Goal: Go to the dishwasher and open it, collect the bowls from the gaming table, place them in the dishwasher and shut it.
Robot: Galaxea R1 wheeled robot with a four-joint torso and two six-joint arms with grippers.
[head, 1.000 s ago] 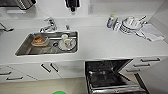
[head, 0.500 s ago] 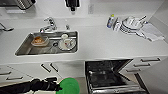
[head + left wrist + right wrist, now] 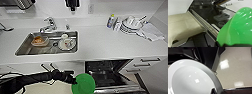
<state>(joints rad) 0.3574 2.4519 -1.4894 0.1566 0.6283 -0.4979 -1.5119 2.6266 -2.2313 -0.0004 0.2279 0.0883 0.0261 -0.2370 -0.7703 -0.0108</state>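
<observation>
Left gripper (image 3: 73,81) clamps the rim of the green bowl (image 3: 83,84), low in the head view, arm reaching in from the left. Bowl sits just right of the claw, at the left edge of the open dishwasher (image 3: 110,75), over its lowered door. Judgement: the rack lies further right and slightly back from the bowl, so the coming move is a short carry rightward; left arm is the nearer one. Bowl is round, no long axis; its mouth seems tilted up toward the head camera. Left wrist view: the bowl's outer wall (image 3: 238,26) bulges large, door interior (image 3: 209,13) beyond.

Right wrist view: a white dish (image 3: 191,79) looms large at the right gripper; cannot tell whether that claw grips it.
</observation>
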